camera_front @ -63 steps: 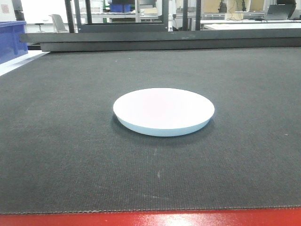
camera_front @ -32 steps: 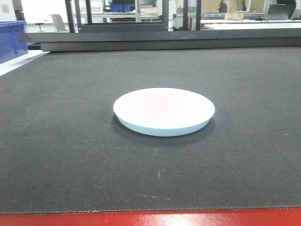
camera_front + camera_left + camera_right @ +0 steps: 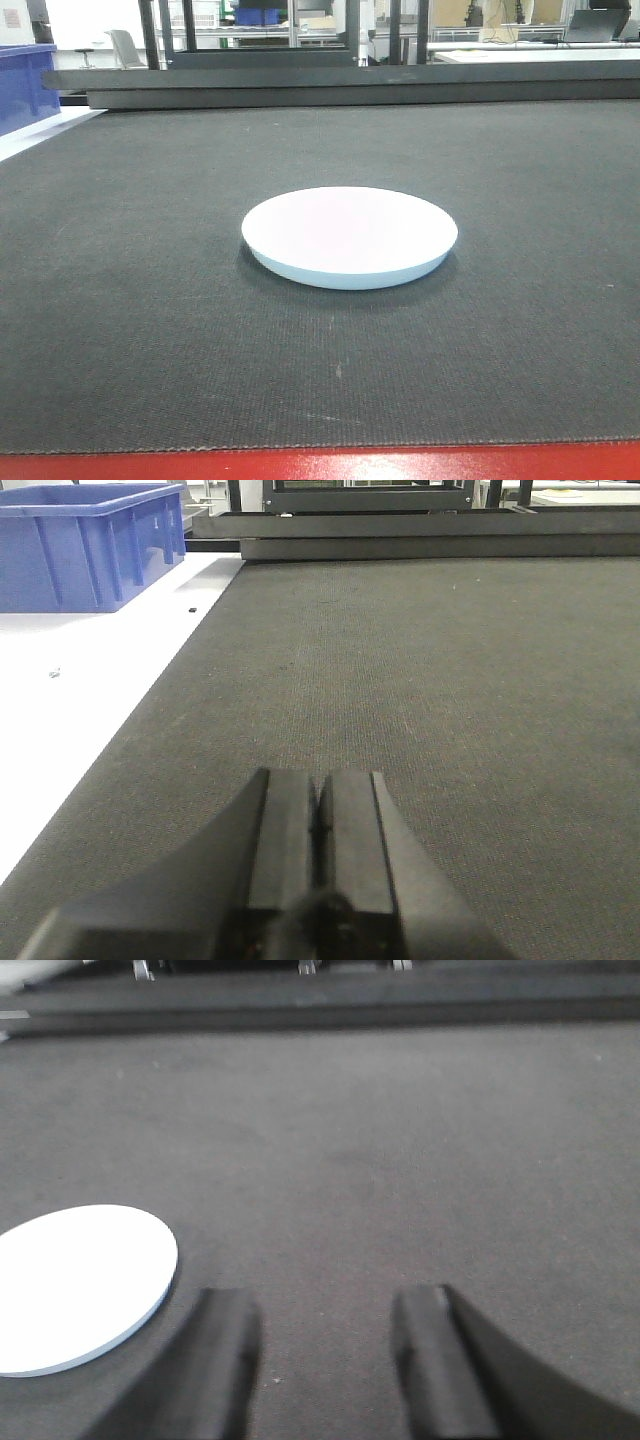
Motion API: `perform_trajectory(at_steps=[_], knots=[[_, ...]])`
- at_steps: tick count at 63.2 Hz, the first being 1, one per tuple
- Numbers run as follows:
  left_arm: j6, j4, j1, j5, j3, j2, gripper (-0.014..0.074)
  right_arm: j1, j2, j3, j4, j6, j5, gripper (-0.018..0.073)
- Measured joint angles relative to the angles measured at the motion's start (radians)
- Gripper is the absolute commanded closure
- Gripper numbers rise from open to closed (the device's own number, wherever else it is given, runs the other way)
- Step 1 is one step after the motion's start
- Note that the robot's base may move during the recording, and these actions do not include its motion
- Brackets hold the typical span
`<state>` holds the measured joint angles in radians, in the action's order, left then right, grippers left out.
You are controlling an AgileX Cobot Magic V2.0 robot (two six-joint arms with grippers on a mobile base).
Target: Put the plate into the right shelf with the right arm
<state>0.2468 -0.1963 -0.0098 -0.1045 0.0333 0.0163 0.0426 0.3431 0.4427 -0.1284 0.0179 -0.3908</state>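
The right fingers (image 3: 430,1370) stand spread over bare dark mat (image 3: 400,1160), and the plate (image 3: 75,1285) lies flat on the counter (image 3: 320,465) at about ten o'clock from them, apart from both. The left fingers (image 3: 285,830) are pressed together low over the same mat. The plate is round, shallow and plain white, its underside faintly blue; at eleven o'clock from the left fingers a blue bin (image 3: 85,545) stands on a white surface (image 3: 90,680), its inside hidden.
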Motion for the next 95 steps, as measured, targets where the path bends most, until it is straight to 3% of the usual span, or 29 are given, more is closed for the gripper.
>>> perform_trajectory(at_steps=[14,25,36,45,53,68,95], knots=[[0.0,0.0,0.0,0.0,0.0,0.0,0.0643,0.024,0.312,0.19,0.048,-0.002,-0.063,0.004],[0.0,0.0,0.0,0.0,0.0,0.0,0.0643,0.143,0.567,0.413,0.092,-0.018,-0.145,0.004],[0.0,0.0,0.0,0.0,0.0,0.0,0.0643,0.281,0.862,0.636,0.153,-0.16,-0.204,0.004],[0.0,0.0,0.0,0.0,0.0,0.0,0.0643,0.353,1.082,0.759,0.204,-0.266,-0.232,0.0041],[0.0,0.0,0.0,0.0,0.0,0.0,0.0643,0.398,1.239,0.825,0.223,-0.301,-0.234,0.0042],[0.0,0.0,0.0,0.0,0.0,0.0,0.0643,0.416,1.421,0.852,0.225,-0.307,-0.193,0.0042],[0.0,0.0,0.0,0.0,0.0,0.0,0.0643,0.403,1.528,0.858,0.258,-0.308,-0.141,0.0043]])
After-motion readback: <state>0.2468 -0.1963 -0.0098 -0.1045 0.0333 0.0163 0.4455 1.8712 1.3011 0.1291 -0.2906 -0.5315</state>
